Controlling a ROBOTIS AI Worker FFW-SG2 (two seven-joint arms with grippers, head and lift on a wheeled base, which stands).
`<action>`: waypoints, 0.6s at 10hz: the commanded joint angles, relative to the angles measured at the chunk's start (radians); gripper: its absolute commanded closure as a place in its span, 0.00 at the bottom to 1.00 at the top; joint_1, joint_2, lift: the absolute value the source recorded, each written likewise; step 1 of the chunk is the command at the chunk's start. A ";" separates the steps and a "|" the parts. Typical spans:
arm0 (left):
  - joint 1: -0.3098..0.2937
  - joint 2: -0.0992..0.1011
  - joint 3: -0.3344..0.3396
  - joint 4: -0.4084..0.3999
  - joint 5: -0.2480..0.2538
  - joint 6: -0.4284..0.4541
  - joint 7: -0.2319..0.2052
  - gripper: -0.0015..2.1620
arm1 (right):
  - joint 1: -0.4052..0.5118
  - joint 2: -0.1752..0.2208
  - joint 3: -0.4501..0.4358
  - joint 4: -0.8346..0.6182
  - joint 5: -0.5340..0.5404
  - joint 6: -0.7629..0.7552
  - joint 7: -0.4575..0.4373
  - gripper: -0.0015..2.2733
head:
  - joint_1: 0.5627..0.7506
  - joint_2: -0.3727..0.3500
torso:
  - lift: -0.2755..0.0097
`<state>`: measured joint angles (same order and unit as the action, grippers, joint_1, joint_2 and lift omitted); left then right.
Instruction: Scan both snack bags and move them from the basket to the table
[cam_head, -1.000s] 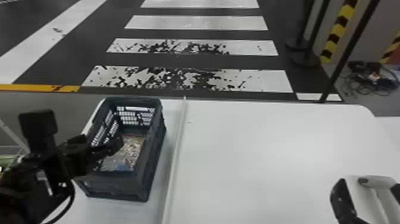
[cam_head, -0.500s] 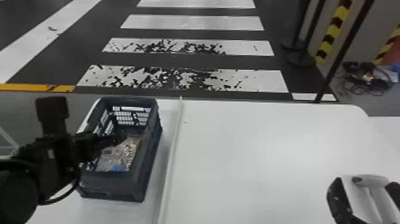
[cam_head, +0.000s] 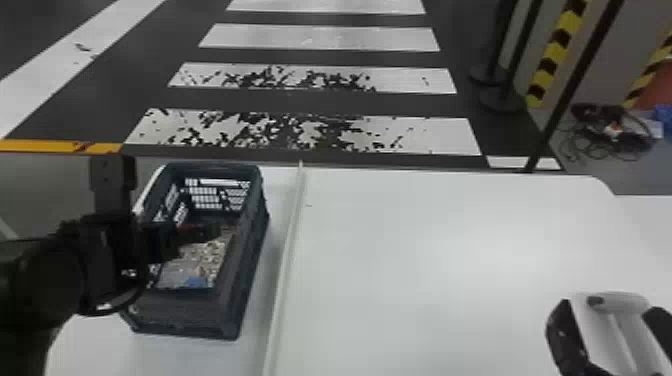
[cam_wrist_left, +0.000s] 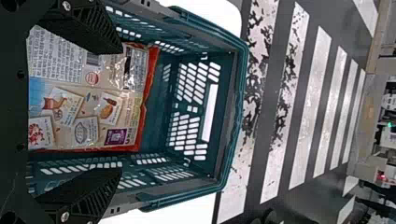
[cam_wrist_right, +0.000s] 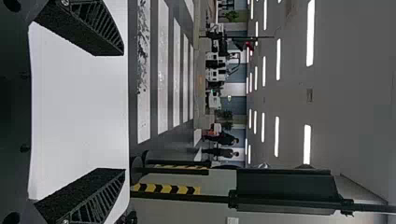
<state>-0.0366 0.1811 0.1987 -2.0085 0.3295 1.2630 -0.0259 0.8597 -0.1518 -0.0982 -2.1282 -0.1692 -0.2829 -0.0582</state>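
Head view: We see the basket (cam_head: 252, 230) standing on the white counter (cam_head: 425, 250), to the left of a pale strip (cam_head: 286, 245) that runs lengthwise along the surface. A snack bag (cam_head: 205, 260) lies inside, toward the basket's near end. The left hand (cam_head: 215, 231) enters from the left side and is positioned over the basket and the bag. The right hand (cam_head: 607, 307) is at the near right of the counter, well apart from the basket. Its fingers are spread, and we note a grey-white object (cam_head: 622, 322) in line with the gap between them; we cannot tell what it is. Beyond the counter are floor stripes (cam_head: 440, 137), black posts (cam_head: 507, 75) and a tangle of cables (cam_head: 607, 135).

Left wrist view: We observe the left hand (cam_wrist_left: 120, 111) open, one finger toward each long side wall of the basket. The snack bag lies printed face up in the gap's line of sight, cream-coloured with a red edge. We find it ungripped; we cannot tell whether either fingertip touches it, nor whether a second bag lies beneath.

Right wrist view: We observe the right hand (cam_wrist_right: 123, 112) open, its two fingers wide apart and gripping nothing. Behind the fingers we see the counter, then the floor stripes and rows of ceiling lights (cam_wrist_right: 310, 32).
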 joint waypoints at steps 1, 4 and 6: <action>-0.036 0.009 -0.007 0.019 -0.003 0.092 0.012 0.06 | -0.002 -0.002 0.000 0.005 -0.003 -0.003 0.000 0.01 | 0.70 0.53 | 0.62; -0.100 0.043 -0.019 0.051 0.002 0.227 0.040 0.06 | -0.005 -0.005 0.000 0.021 -0.016 -0.003 0.000 0.01 | 0.70 0.54 | 0.62; -0.132 0.058 -0.019 0.086 0.008 0.261 0.040 0.07 | -0.004 -0.008 0.000 0.021 -0.018 -0.003 0.000 0.01 | 0.70 0.56 | 0.62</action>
<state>-0.1604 0.2356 0.1795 -1.9326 0.3358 1.5157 0.0131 0.8549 -0.1586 -0.0982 -2.1078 -0.1865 -0.2860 -0.0582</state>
